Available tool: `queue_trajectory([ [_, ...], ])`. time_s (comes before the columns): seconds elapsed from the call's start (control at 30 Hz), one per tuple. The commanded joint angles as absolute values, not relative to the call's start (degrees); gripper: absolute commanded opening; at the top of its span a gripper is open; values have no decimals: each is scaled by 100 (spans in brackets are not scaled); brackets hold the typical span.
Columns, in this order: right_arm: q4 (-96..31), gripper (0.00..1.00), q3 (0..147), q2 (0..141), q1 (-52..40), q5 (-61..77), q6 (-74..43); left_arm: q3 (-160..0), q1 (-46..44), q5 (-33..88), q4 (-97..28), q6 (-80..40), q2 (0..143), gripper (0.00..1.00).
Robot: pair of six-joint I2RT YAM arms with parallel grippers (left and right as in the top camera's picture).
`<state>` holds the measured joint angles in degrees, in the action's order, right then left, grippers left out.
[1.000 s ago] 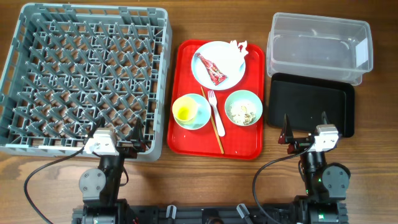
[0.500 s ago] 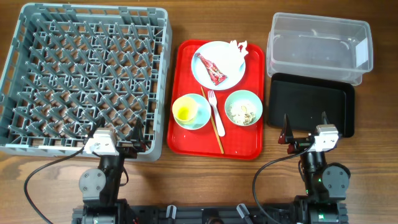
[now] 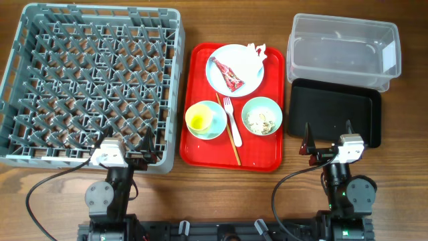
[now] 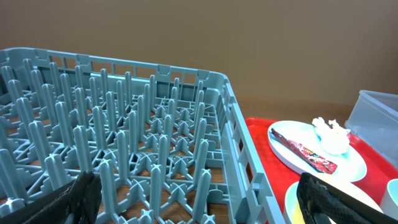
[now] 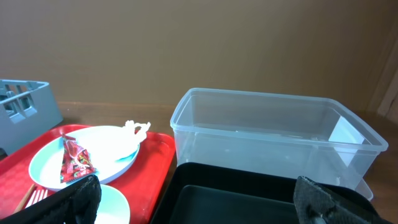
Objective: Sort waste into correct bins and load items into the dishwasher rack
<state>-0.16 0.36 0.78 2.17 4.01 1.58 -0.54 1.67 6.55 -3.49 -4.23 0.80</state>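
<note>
The red wrapper [image 3: 228,74] and white napkin [image 3: 257,52] lie on the pale blue plate [image 3: 234,69]. A yellow cup [image 3: 198,119] stands on a saucer [image 3: 215,128]. The green bowl [image 3: 261,116] holds beige scraps [image 3: 259,121]. A white fork [image 3: 231,115] and a chopstick [image 3: 229,130] lie between them. The grey rack [image 3: 93,84] is at left, the clear tub [image 3: 343,51] and black tray [image 3: 334,112] at right. My left gripper [image 3: 127,144] is open at the rack's near edge. My right gripper [image 3: 328,136] is open at the black tray's near edge. Both are empty.
All the dishes sit on a red serving tray [image 3: 232,158] between the rack and the bins. Bare wooden table [image 3: 221,191] lies in front of the tray, between the two arm bases.
</note>
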Motion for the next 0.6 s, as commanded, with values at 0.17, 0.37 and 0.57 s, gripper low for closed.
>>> queue_trajectory([
  [0.17, -12, 100, 54, 89, 209, 386, -513, -34, 209, 679, -384, -499, 172, 100],
  [0.37, -342, 100, 519, 550, 209, 384, -447, -272, 209, 679, -397, -548, 589, 100],
  [0.57, -399, 100, 1337, 1787, 209, 587, -460, -972, 209, 679, -405, -545, 1688, 100],
])
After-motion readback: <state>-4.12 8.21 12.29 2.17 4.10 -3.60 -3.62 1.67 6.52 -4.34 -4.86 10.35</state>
